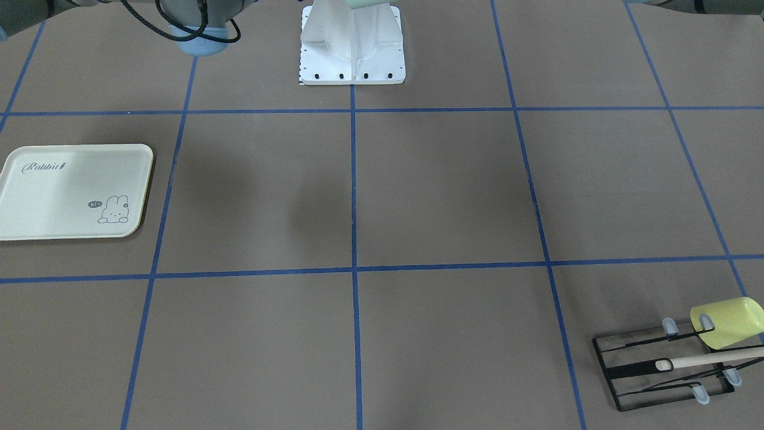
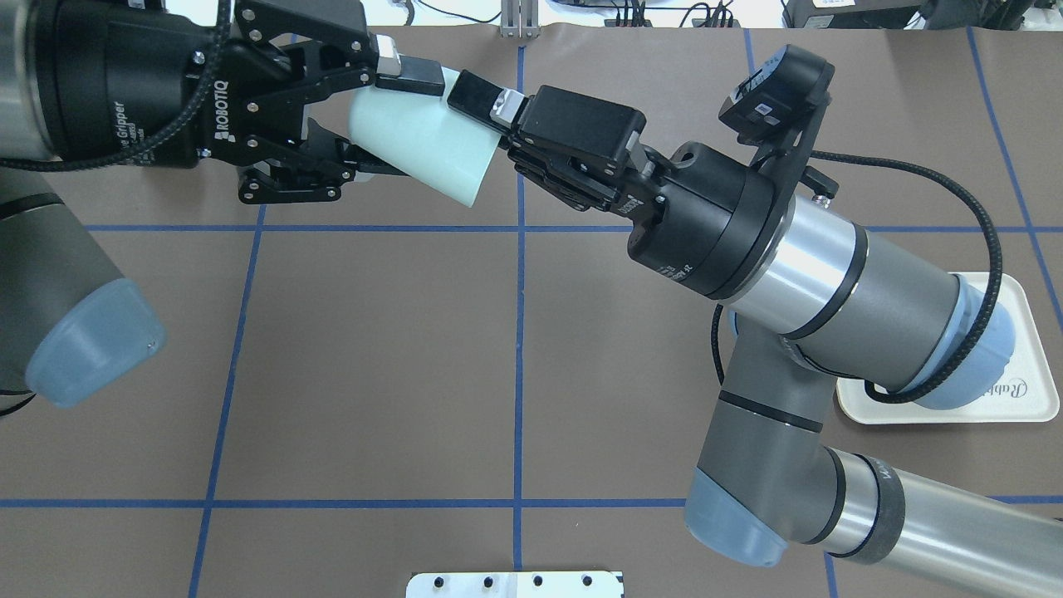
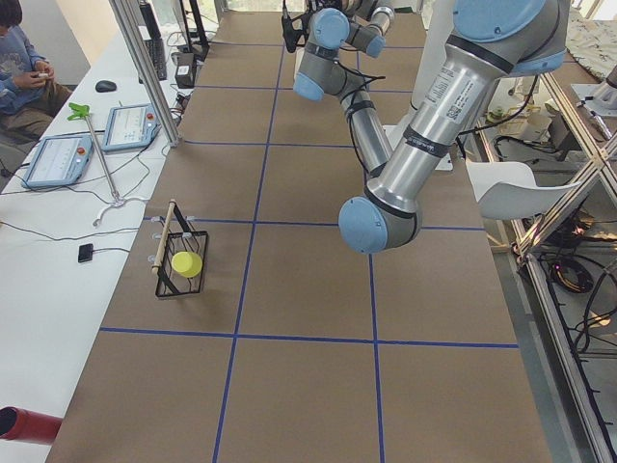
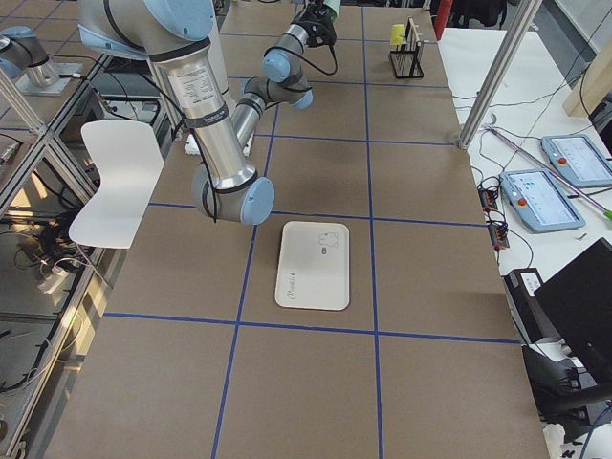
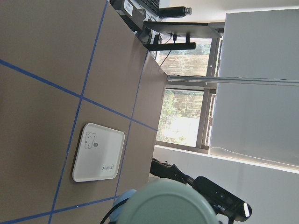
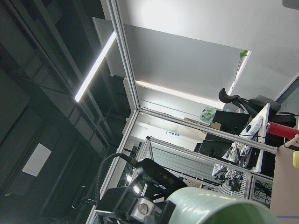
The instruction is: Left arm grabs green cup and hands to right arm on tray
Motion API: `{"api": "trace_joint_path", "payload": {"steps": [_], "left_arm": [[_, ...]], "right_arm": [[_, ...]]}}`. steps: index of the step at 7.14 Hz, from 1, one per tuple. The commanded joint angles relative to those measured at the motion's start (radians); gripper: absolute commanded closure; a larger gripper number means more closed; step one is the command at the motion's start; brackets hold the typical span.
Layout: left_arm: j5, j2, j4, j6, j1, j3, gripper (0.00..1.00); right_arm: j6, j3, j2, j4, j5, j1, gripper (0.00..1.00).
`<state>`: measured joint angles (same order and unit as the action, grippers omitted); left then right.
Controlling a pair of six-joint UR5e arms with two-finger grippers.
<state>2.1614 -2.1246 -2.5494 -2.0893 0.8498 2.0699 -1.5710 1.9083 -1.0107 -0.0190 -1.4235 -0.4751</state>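
Observation:
In the overhead view my left gripper [image 2: 394, 120] is shut on the narrow end of the pale mint-green cup [image 2: 423, 137] and holds it tilted high above the table. My right gripper [image 2: 488, 124] reaches in from the right. Its upper finger [image 2: 482, 93] lies against the cup's wide end, and its other finger is out of sight, so I cannot tell whether it grips. The cup also shows in the left wrist view [image 5: 166, 203] and the right wrist view [image 6: 219, 207]. The cream "Rabbit" tray [image 1: 71, 191] lies flat and bare on the robot's right side, partly under the right arm [image 2: 1026, 365].
A black wire rack [image 1: 662, 370] sits at the far corner on the robot's left. It holds a yellow-green cup [image 1: 728, 322] on its side and has a wooden carrying handle. The white robot base plate [image 1: 352, 54] is at the table's robot side. An operator [image 3: 19, 58] sits beside the table.

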Motion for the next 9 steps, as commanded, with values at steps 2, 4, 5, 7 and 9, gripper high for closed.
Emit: {"api": "trace_joint_path", "payload": {"steps": [2, 4, 5, 7, 9], "left_arm": [[0.000, 0.000, 0.000, 0.000, 0.000, 0.002, 0.92], [0.000, -0.008, -0.002, 0.003, -0.003, 0.001, 0.01], [0.000, -0.023, 0.000, 0.009, -0.005, -0.005, 0.00], [0.000, -0.015, 0.003, 0.138, -0.005, -0.010, 0.00], [-0.003, -0.012, 0.002, 0.138, -0.003, -0.014, 0.00]], "right_arm": [[0.000, 0.000, 0.000, 0.001, 0.000, 0.000, 0.76], [0.000, 0.000, 0.001, 0.004, 0.000, 0.001, 1.00], [0.000, 0.000, 0.000, 0.007, 0.000, 0.001, 1.00], [-0.001, 0.008, 0.000, 0.010, -0.002, 0.001, 1.00], [-0.006, 0.008, -0.011, 0.013, -0.002, -0.002, 1.00]]}}
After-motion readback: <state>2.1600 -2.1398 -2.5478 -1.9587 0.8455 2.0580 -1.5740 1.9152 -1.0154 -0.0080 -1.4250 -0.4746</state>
